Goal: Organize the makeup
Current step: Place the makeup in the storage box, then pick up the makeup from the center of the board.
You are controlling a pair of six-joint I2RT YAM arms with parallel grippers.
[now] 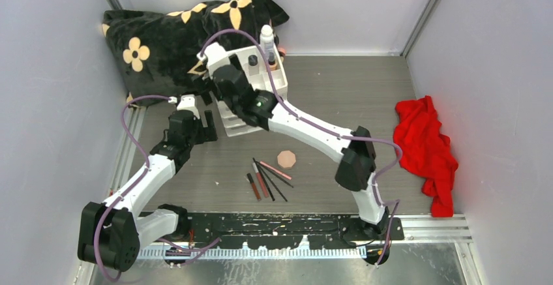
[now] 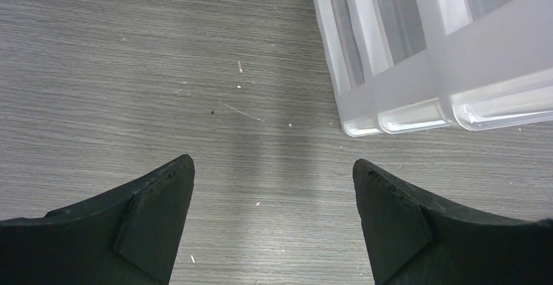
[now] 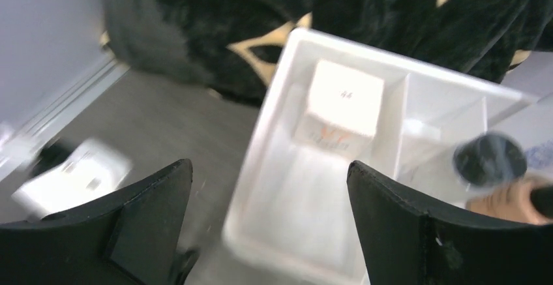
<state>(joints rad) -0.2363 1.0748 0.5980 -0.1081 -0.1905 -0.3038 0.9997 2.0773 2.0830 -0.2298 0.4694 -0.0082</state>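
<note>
Nearest the bases, well behind both grippers: red and pink tubes [image 1: 255, 184] and thin black pencils [image 1: 274, 179] fanned on the table. The pink octagonal compact [image 1: 287, 159] lies just past them. All unsorted.

Left gripper [image 2: 274, 167]: jaws wide apart, empty, over bare table. The white frosted plastic drawer unit [image 2: 391, 76] is ahead-right, apart from it.

Right gripper [image 3: 270, 167]: jaws spread, nothing between them, above the unit's top tray. The white square box [image 3: 342, 99] sits ahead in the tray. The tan dark-capped bottle [image 3: 505, 201] is in a compartment to the right.

Risks:
- A descending finger could catch the tray rim or topple the bottle.
- The light unit could slide toward the black flower-print cushion [image 1: 169, 37] beyond.
- Overlapping pencils could come up in pairs or slip.
</note>
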